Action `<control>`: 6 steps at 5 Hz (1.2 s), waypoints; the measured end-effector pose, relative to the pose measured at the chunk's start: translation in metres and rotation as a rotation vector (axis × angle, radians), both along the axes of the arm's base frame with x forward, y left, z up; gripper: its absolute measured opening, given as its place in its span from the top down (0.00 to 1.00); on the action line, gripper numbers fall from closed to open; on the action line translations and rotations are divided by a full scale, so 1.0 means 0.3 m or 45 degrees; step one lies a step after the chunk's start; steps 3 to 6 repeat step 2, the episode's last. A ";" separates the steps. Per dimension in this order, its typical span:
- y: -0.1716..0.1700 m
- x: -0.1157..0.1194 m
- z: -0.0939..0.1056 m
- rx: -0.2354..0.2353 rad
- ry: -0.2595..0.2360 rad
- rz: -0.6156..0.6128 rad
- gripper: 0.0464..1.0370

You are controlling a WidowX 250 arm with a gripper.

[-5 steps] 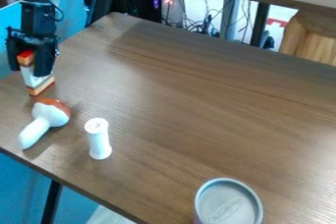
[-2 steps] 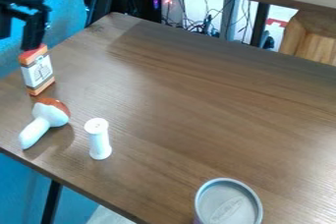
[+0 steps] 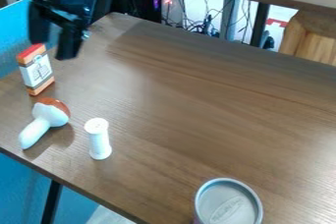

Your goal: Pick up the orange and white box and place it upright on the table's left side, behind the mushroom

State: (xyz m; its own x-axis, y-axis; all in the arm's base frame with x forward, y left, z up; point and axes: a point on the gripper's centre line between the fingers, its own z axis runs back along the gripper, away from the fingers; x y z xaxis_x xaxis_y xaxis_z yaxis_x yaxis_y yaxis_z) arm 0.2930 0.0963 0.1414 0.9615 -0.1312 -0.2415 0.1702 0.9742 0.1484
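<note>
Your gripper point(image 3: 54, 40) hangs over the table's point(image 3: 177, 90) far left corner, its two fingers parted fairly wide, with nothing you can see held between them. The small upright box point(image 3: 36, 70) is the nearest thing to it, just below and a little left in the view; whether they touch, you can't tell. You'd probably find that box light, and if it's thin card, the broad printed faces could dent or bow under a hard squeeze. Take it across its narrow width, around mid-height, with your fingers level and the pressure modest; a pinch near the top might tip it. Its smooth sides may slip a little. Farther below your gripper lies the mushroom-shaped piece point(image 3: 49, 115), brown-capped with a pale stem, and below and right of the gripper stands the white spool-like piece point(image 3: 99, 140). Well off toward the lower right is the round-lidded can point(image 3: 228, 205).
</note>
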 end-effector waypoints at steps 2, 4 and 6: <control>-0.333 -0.094 -0.009 -0.014 -0.006 -0.204 0.04; -0.333 -0.094 -0.009 -0.014 -0.006 -0.204 0.04; -0.333 -0.094 -0.009 -0.014 -0.006 -0.204 0.04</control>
